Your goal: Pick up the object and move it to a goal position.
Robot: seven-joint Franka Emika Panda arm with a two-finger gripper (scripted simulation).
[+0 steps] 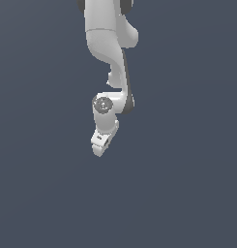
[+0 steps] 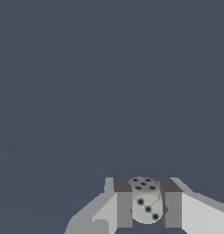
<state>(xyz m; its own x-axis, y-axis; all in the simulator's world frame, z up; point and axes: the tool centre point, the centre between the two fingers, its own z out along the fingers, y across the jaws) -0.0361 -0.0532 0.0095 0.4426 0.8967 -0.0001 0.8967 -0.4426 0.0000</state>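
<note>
Closest to your wrist camera sits the pincer (image 2: 146,208), its two fingers (image 2: 125,208) closed in on a small pale grey die (image 2: 146,205) with black pips, so you can count it as gripped: each pad presses a side of the die and no gap shows between them. You see the die's rounded edges and two of its spotted faces there, one turned toward the lens and one facing away along the fingers. Beyond the fingertips that view gives you only a flat, dark blue-grey ground (image 2: 109,82). Your exterior view tells a different story: it shows the white arm (image 1: 108,43) reaching down from the upper edge of the picture, its wrist bent so that the pincer (image 1: 99,147) hangs at the lowest point, tilted toward the exterior view's left. From that camera you cannot make out the die at all; the fingertips are a small white blur and whatever sits between them is too small to tell. Nor can you judge from it whether the fingertips touch the ground (image 1: 187,193) or hang above it, since no shadow or edge marks the surface.
</note>
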